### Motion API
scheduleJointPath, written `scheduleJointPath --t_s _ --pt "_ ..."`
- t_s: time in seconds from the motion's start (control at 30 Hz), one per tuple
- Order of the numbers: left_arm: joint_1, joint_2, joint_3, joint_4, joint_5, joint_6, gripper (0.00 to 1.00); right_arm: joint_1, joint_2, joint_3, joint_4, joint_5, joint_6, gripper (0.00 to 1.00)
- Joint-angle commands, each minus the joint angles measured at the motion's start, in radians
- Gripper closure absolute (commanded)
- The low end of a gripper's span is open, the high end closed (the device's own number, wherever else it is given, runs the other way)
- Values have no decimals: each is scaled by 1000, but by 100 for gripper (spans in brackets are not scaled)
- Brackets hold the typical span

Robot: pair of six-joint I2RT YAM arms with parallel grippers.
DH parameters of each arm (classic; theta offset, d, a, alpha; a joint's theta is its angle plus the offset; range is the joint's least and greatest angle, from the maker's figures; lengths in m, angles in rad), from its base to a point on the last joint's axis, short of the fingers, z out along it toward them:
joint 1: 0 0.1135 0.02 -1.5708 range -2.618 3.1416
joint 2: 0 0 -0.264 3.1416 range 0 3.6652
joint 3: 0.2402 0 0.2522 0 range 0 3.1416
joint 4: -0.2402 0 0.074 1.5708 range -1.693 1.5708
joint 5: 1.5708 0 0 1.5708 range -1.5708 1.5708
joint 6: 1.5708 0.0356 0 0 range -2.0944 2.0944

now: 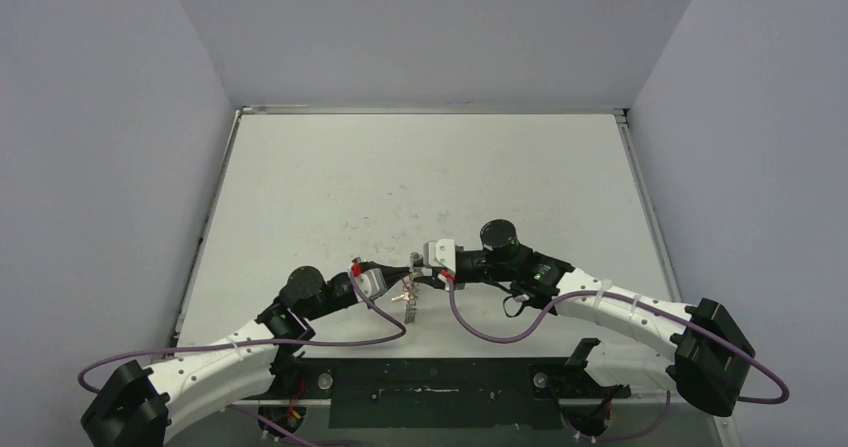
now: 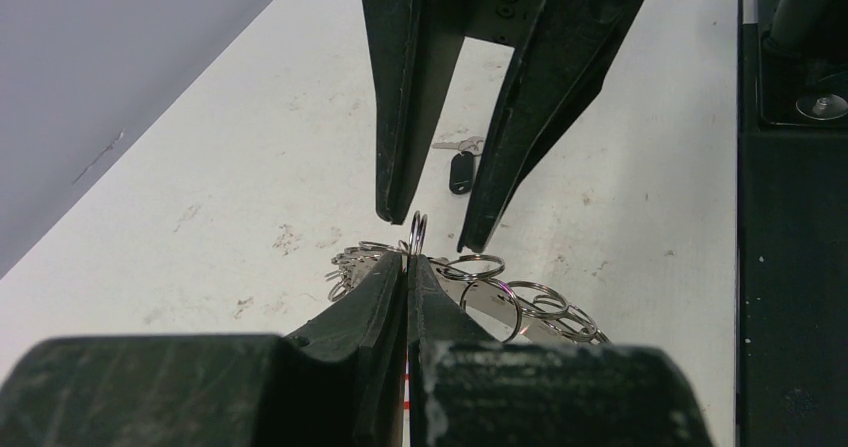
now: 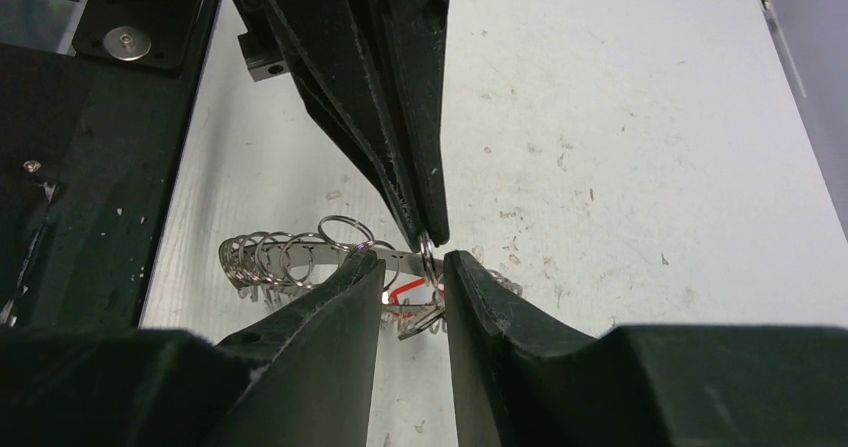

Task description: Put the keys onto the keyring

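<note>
**Left wrist: your left tool [image 2: 407,265] is clenched on the keyring [image 2: 500,307]**

You've got the left tool's fingers pressed tight together on a small upright loop at the keyring's edge. Little wire rings fan out on both sides of the tips. Your right tool [image 2: 432,229] faces it from the opposite side of the keyring. Its fingers are parted, one tip on each side of that same loop, gripping nothing. Beyond the keyring, the keys [image 2: 459,170] lie on the tabletop [image 2: 250,187], apart from it, one black head showing.
</note>
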Motion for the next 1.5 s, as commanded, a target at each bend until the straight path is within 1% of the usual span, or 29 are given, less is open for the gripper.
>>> scheduleJointPath --t_s 0.0,0.17,0.23,0.27,0.33,0.4,0.53,0.63,0.7,0.83,0.93,1.0,1.13,1.2,1.3,1.47 --pt "-1 4 66 39 16 3 100 10 -28 66 -24 13 -47 70" --pt "-2 19 72 40 22 4 100 11 -27 72 -32 24 -55 69" --pt "-4 22 74 41 21 4 100 11 -33 70 -28 30 -50 66" --pt "-3 21 74 40 18 4 100 11 -41 65 -15 37 -38 63" --pt "-3 19 73 35 11 5 100 7 -63 44 24 63 5 53" --pt "-3 16 71 29 7 7 100 -4 -91 28 69 92 69 41" --pt "-5 12 65 27 6 7 100 -69 -132 -5 156 164 249 14" --pt "-5 6 61 26 4 5 100 -132 -162 -35 199 241 380 1" --pt "-7 2 57 26 2 4 100 -164 -182 -43 178 316 435 0" --pt "-8 -6 56 20 -5 2 100 -185 -222 -41 62 511 532 0" --pt "-8 -10 51 17 -11 0 100 -192 -269 -37 -71 711 638 0" --pt "-8 -13 50 17 -14 -2 100 -198 -305 -34 -173 813 704 0" --pt "-9 -13 48 16 -20 -6 100 -208 -364 -47 -386 950 838 0" --pt "-10 -13 48 17 -21 -5 100 -211 -380 -62 -465 991 926 0" --pt "-9 -9 48 17 -20 -6 100 -213 -374 -81 -554 987 1005 7" --pt "-10 -5 49 18 -16 -9 100 -234 -304 -102 -586 941 1061 14"
